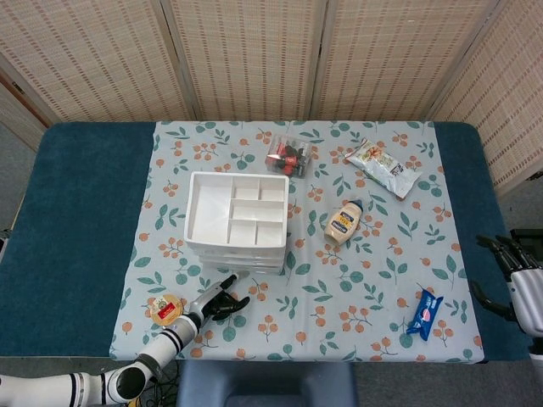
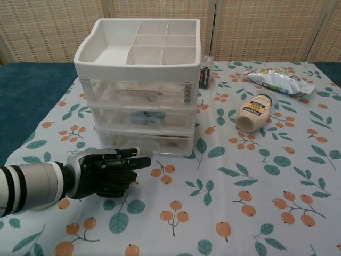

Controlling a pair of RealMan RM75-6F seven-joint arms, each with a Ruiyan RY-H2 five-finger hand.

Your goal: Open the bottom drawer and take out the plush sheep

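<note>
A white three-drawer organiser stands left of the table's middle, with an open compartment tray on top. Its clear bottom drawer is closed; pale shapes show dimly through its front, and I cannot make out the plush sheep. My left hand hovers low just in front of the bottom drawer, fingers stretched toward its front and holding nothing. My right hand hangs at the table's right edge, fingers spread and empty.
A mayonnaise bottle lies right of the organiser. A snack bag lies at the back right, a blue packet at the front right. A small round tin sits beside my left forearm. A box of small items stands behind the organiser.
</note>
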